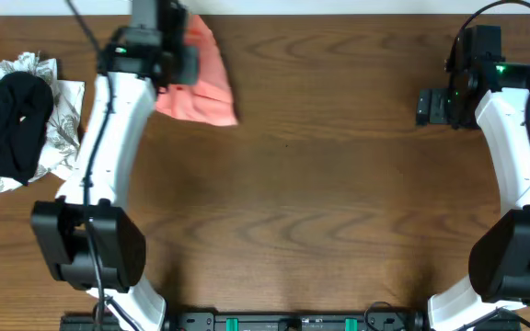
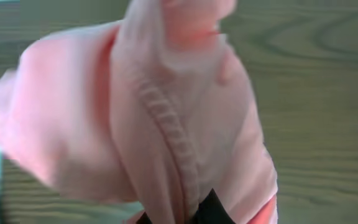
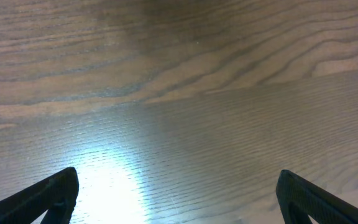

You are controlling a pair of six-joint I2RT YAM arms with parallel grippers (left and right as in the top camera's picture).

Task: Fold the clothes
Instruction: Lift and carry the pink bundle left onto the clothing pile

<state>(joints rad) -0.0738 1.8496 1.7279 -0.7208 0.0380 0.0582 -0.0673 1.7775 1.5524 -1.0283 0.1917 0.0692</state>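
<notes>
Salmon-pink T-shirt [image 1: 201,83] dangles over the far side of the bench, left of centre.
Left claw [image 1: 166,57] clenched on the bunched fabric; right claw [image 3: 179,193] hangs released, well apart. Pick-up step, by appearances; next likely calls for putting the shirt on the clothes pile at the left.

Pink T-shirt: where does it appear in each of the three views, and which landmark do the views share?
Overhead: the pink T-shirt is at the top, left of centre, partly under the left arm.
Left wrist: it fills most of the picture, bunched, pinched by the left fingers at the bottom edge.
Right wrist: not in it; only the open right fingers.
Shared landmark: the brown wood-grain table.
</notes>
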